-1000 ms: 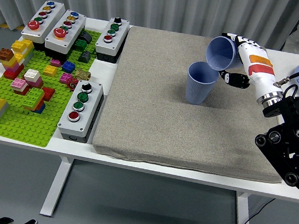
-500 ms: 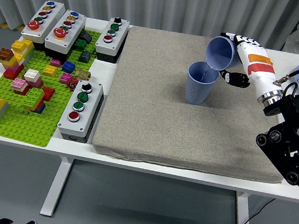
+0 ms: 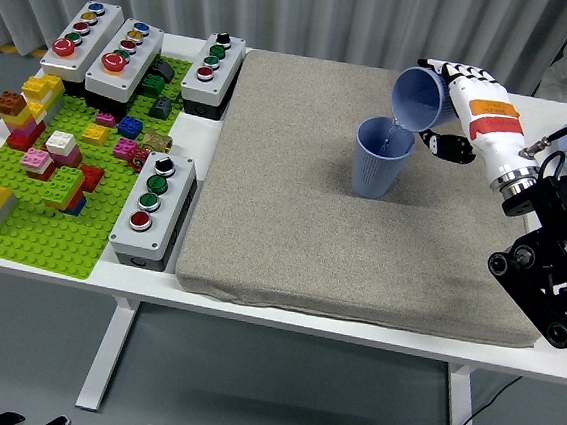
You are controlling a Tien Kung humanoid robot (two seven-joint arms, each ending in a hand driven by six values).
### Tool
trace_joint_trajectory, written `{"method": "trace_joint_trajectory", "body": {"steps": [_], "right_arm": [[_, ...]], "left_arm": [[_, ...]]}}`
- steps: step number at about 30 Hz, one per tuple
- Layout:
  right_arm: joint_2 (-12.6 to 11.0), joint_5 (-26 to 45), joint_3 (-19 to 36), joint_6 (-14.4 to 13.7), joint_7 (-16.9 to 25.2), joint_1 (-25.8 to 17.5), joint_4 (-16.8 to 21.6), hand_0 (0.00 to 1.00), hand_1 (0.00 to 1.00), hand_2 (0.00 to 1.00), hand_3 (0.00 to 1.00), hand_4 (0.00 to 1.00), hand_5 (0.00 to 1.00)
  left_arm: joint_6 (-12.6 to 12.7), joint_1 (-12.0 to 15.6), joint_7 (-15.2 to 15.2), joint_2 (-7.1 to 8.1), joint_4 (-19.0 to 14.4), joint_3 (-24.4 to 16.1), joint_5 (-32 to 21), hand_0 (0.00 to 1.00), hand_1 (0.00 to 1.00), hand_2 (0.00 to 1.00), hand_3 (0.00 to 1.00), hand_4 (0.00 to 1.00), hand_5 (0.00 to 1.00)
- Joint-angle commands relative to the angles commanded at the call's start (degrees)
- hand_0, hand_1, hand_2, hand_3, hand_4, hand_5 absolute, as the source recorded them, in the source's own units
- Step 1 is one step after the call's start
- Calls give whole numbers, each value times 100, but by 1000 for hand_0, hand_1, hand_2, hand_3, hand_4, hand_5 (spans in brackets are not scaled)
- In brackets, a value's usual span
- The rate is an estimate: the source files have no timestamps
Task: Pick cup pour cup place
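One white five-fingered right hand (image 3: 467, 100) grips a tilted light-blue ribbed plastic cup (image 3: 417, 97), its mouth angled down over a matching upright blue cup (image 3: 381, 159) standing on the grey fabric mat (image 3: 314, 205). The pour looks under way; next the robot would need to right the held cup and set it down on the mat.

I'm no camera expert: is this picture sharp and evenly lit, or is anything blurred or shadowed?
Head view: sharp throughout, evenly lit, no obvious glare. The standing cup casts a soft shadow on the grey mat. The right hand and tilted cup show no motion blur.
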Motion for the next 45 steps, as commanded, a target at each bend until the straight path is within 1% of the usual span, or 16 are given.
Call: {"method": "trace_joint_trajectory", "body": {"steps": [9,16,23,35,45], "right_arm": [[-41,-165,-152,-134,-48,67,-41,838,744,618,666,590,2],[-43,-163,-163,-139,-73,75,-123,840,745,617,666,589,2],[-86,-404,-280,-165,-199,147,-77,850,753,621,663,591,2],[-240,-702,-576,-193,-391,297,-6,857,755,625,661,599,2],[-255,-849,-698,-228,-559,320,19,860,757,625,659,599,2]], "left_arm": [[-2,-18,0,3,0,-9,8,773,764,821,667,505,998],[-4,-26,0,3,0,-11,12,773,764,820,666,505,998],[-4,-33,5,4,0,-34,33,773,764,821,666,506,998],[-5,-2,12,13,0,-39,42,773,764,821,666,505,998],[-5,15,17,16,0,-36,47,774,764,821,667,505,998]]}}
